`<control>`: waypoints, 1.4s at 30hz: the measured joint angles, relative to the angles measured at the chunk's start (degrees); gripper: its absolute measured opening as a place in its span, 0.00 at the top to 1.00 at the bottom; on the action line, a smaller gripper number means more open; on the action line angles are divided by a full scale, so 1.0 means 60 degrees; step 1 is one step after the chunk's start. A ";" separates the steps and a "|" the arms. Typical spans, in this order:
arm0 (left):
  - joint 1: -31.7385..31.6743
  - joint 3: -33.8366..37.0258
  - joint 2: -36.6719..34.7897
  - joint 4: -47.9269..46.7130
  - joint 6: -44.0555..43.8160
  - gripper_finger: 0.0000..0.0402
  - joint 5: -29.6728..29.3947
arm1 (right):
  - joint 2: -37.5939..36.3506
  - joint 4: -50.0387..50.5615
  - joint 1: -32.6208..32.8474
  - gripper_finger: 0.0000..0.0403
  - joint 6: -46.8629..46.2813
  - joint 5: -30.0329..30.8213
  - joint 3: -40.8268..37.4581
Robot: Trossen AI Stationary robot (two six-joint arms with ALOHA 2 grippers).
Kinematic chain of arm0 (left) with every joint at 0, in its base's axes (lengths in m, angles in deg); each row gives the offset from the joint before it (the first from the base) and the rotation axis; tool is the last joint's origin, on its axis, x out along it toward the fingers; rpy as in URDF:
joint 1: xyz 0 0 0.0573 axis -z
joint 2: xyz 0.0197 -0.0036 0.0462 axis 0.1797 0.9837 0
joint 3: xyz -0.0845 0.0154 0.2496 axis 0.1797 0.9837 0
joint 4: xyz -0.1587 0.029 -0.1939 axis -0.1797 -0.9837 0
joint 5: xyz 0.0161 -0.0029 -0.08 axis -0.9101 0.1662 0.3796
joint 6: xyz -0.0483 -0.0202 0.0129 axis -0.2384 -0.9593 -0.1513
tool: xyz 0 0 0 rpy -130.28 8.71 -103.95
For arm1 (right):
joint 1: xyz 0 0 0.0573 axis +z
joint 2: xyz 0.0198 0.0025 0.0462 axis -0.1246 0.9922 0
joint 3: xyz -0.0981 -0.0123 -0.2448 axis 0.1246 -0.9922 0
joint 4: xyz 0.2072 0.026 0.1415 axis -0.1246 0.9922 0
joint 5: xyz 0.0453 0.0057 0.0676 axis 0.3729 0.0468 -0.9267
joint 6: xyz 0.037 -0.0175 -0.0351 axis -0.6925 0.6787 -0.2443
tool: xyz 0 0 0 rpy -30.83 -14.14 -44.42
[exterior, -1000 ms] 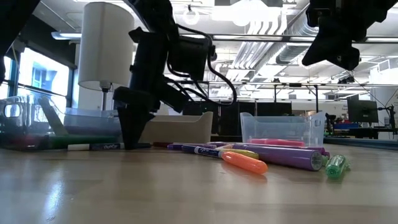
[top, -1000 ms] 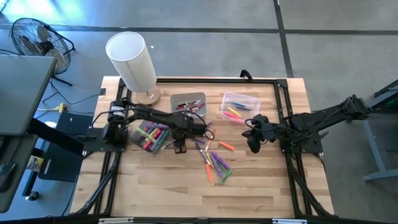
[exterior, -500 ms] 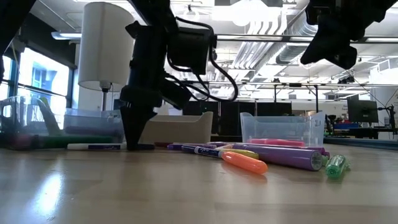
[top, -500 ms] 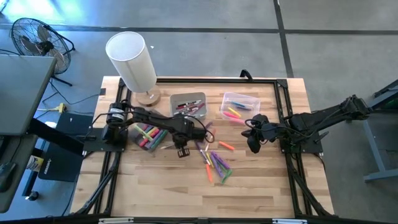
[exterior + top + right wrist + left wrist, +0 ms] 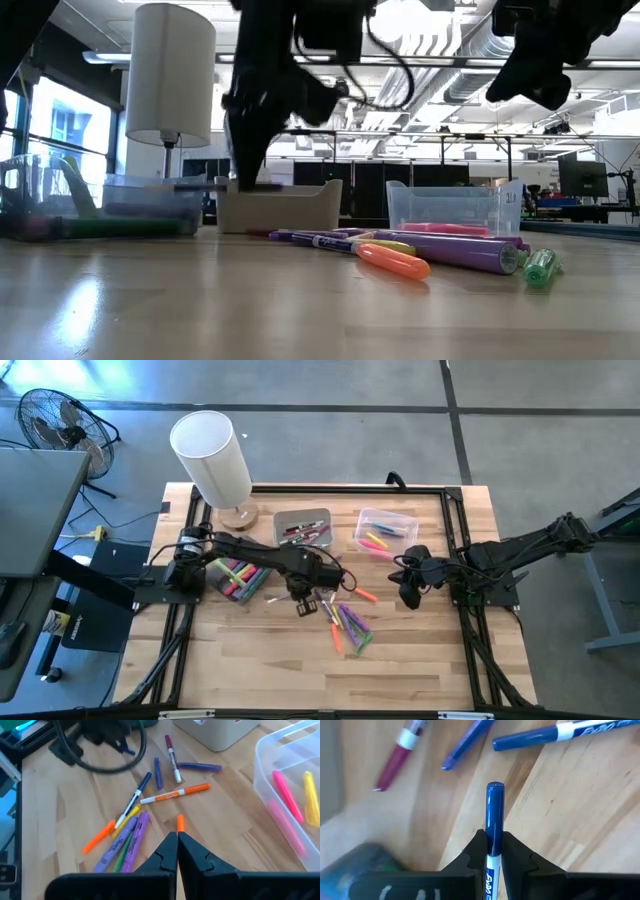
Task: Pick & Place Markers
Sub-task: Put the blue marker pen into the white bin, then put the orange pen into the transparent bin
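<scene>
A blue marker point(image 5: 494, 820) is pinched between two dark fingers, clear of the wood, its capped end pointing away from them. On the table below it lie a maroon marker point(image 5: 397, 755) and two more blue ones point(image 5: 467, 742). A loose pile of markers point(image 5: 345, 618), purple, orange, yellow and green, lies mid-table. Pink and yellow ones point(image 5: 295, 802) lie in a clear bin, and others point(image 5: 237, 577) in a bin at the left.

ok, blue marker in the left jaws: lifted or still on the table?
Lifted. The blue marker sits clamped in the left gripper, wood visibly below it.
</scene>
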 joint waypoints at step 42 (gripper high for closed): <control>-0.4759 -0.2998 0.0963 0.0243 0.6558 0.62 -0.0333 | 0.0000 -0.0692 -0.0535 1.00 -0.1985 0.2947 0.0000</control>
